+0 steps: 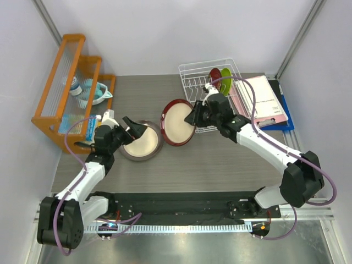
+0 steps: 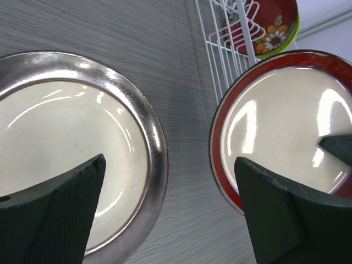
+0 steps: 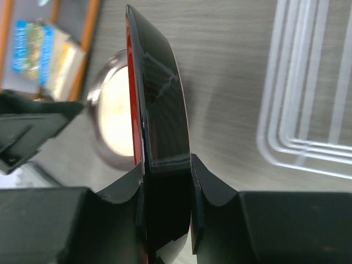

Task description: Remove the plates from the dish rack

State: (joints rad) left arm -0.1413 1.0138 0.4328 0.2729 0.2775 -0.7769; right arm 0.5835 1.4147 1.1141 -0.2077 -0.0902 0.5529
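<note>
while the right gripper (image 3: pixel 168 175) is clamped on the rim of the round cream plate with a dark red rim (image 1: pixel 177 122), that plate is held out of the white wire dish rack (image 1: pixel 191 83). it is tilted, its cream face turned up and toward the left arm, over the grey wood-grain table (image 1: pixel 165 170) between the rack and the other unloaded plate. in the right wrist view the plate shows edge-on, its glossy dark underside to the right and the red rim to the left, with one black finger pressed on each face. whether its lower edge touches the table cannot be told.

the largest round cream plate with a grey metallic rim (image 1: pixel 141 143) lies flat on the table, just left of the held plate and apart from it. the left gripper (image 1: pixel 135 127) hovers over this plate with its two dark fingers spread wide and nothing between them. in the left wrist view one finger (image 2: pixel 60 214) is over the cream centre and the other is in front of the red-rimmed plate.

two plates are still in the rack, standing upright among the prongs at its far right: the smaller dark red plate with white flower marks (image 2: pixel 269 25) and, just behind it, the smallest lime green plate (image 1: pixel 226 80).

an orange wooden shelf (image 1: pixel 66 77) stands at the table's left edge, and a pink clipboard with papers (image 1: pixel 263 99) lies right of the rack.
</note>
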